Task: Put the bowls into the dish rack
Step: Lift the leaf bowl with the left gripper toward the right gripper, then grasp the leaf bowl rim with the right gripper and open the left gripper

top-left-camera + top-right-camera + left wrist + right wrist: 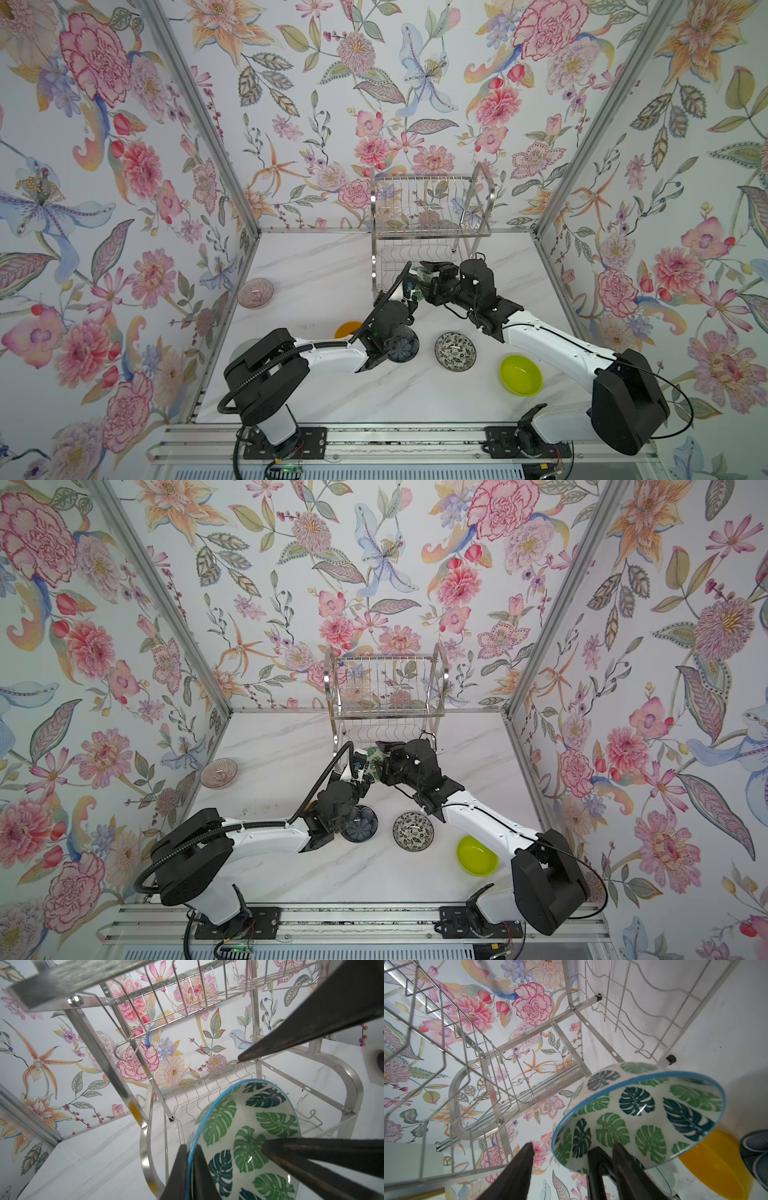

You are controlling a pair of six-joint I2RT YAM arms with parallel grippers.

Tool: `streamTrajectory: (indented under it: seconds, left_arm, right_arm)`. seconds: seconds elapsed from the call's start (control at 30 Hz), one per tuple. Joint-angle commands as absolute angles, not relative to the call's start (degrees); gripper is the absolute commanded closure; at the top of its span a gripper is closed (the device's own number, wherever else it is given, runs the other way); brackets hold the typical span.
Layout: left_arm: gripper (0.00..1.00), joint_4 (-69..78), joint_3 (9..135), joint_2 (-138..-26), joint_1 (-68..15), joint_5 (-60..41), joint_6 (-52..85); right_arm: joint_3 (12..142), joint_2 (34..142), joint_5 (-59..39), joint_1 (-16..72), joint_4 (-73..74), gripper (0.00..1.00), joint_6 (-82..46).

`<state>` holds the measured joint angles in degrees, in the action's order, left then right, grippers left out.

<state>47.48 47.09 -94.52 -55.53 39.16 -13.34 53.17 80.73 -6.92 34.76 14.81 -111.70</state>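
Note:
The white bowl with green leaves (420, 277) (376, 761) hangs tilted in front of the dish rack's (432, 208) (386, 683) lower shelf. My left gripper (190, 1147) is shut on its blue rim. My right gripper (573, 1145) is open and straddles the opposite rim: one finger (623, 1159) lies inside the bowl (643, 1118), the other stands well clear outside. On the table lie the other bowls: pink glass (255, 293), orange-yellow (347, 329), dark blue glass (403, 349), black-white floral (455, 350) and lime green (521, 375).
The rack's two wire shelves (207, 1101) hold nothing. Its arched steel end frames (145, 1147) stand close beside the held bowl. A pale bowl (243, 348) is mostly hidden behind the left arm. Floral walls enclose the marble table (324, 274) on three sides.

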Motion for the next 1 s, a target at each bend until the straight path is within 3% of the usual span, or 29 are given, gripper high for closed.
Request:
streamTrajectory:
  seconds: [0.0, 0.13, 0.5, 0.57, 0.63, 0.7, 0.83, 0.9, 0.97]
  left_arm:
    - [1.00, 51.55, 49.17, -94.99, -56.06, 38.89, -14.05]
    - [1.00, 51.94, 48.65, -95.03, -56.16, 39.13, -14.07]
    - [0.99, 50.70, 47.55, -94.35, -56.07, 40.47, -11.68]
    - [0.90, 49.36, 47.68, -93.68, -55.99, 40.48, -10.53]
    - [0.72, 46.63, 47.89, -92.45, -55.73, 39.14, -7.57]
    - [0.48, 43.21, 47.86, -90.59, -55.40, 37.88, -4.24]
    - [0.24, 36.75, 46.30, -84.69, -54.25, 33.31, 2.59]
    - [0.05, 34.46, 44.55, -81.39, -53.02, 29.41, 6.29]
    - [0.01, 31.73, 43.13, -78.22, -50.91, 24.84, 11.05]
  right_arm:
    - [55.41, 82.70, -6.68, 35.06, 18.12, 0.44, -112.63]
    - [56.40, 85.65, -7.50, 34.76, 19.63, 0.51, -112.64]
    - [57.46, 88.86, -8.29, 33.61, 20.45, 0.95, -108.84]
    - [56.94, 88.53, -7.95, 33.44, 20.57, 1.00, -106.82]
    - [56.18, 88.25, -8.02, 33.06, 22.22, 1.00, -103.96]
    - [55.13, 87.84, -9.10, 32.20, 23.91, 1.00, -100.49]
    - [52.93, 86.66, -11.70, 29.10, 27.68, 1.00, -91.68]
    - [53.04, 86.72, -14.70, 27.67, 28.44, 1.00, -85.74]
    - [52.07, 87.40, -18.14, 26.29, 32.93, 1.00, -81.30]
